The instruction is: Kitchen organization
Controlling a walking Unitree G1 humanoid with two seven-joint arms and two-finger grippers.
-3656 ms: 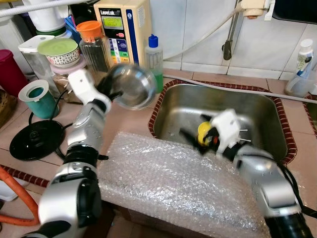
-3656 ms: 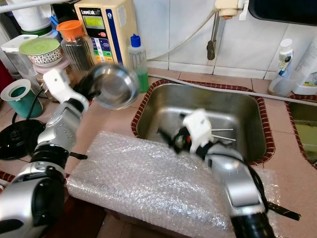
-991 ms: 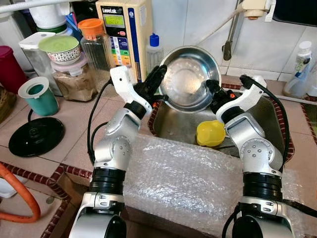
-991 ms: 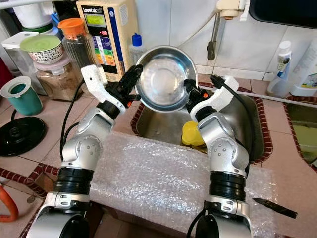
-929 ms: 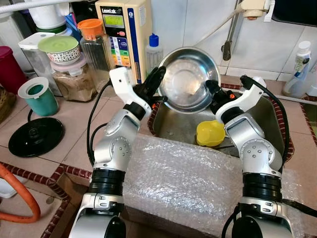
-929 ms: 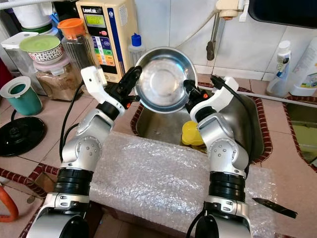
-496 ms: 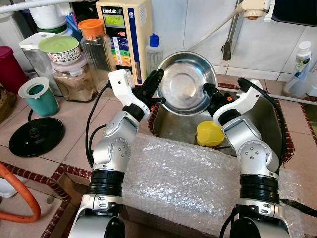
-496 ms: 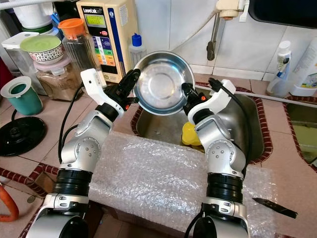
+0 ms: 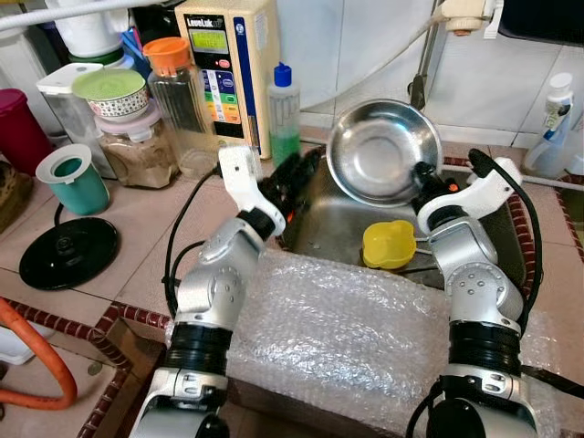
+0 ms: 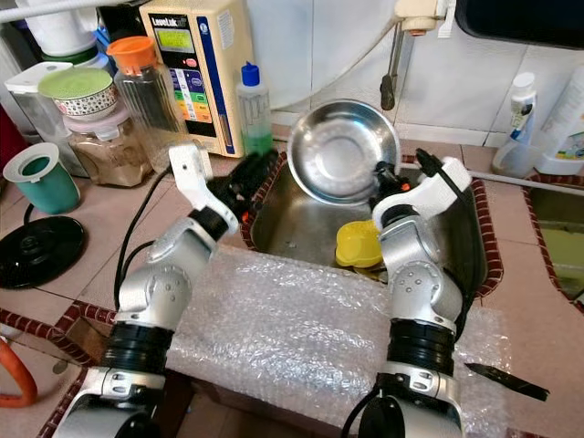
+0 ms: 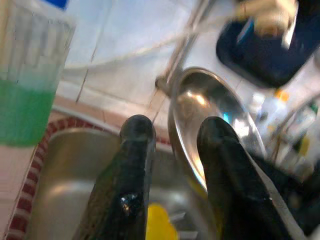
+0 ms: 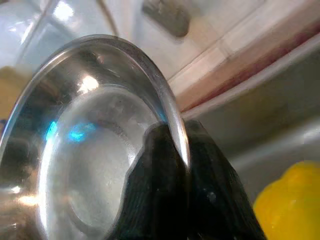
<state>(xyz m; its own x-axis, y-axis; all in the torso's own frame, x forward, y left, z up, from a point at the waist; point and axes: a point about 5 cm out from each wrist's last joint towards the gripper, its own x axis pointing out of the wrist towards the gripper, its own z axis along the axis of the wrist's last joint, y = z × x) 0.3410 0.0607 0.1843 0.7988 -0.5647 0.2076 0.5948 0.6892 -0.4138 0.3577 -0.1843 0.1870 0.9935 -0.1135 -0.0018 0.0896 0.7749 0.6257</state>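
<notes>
The step in hand looks like a handover of the steel bowl (image 9: 383,151) from one arm to the other above the sink (image 9: 511,239), as part of tidying the kitchen. The right gripper (image 9: 424,175) is clamped on the bowl's right rim, one black finger inside the rim and one outside, as the right wrist view shows close up, and it carries the bowl tilted with its hollow facing the robot, above the far part of the sink. The left gripper (image 9: 299,170) sits just to the left of the bowl at the sink's left edge, its two fingers (image 11: 134,165) spread apart and closed on nothing; in the left wrist view the bowl's rim shows in the gap between them, but farther off, untouched, so this gripper appears to have let go. A yellow cup (image 9: 389,244) lies in the sink below the bowl, near the right forearm. A sheet of bubble wrap (image 9: 347,328) covers the near worktop in front of the sink. The next move probably calls for the right arm alone to carry the bowl to its resting place, keeping the pinch on the thin, slippery rim firm so the bowl does not swing or slide out, while the left arm draws clear.
</notes>
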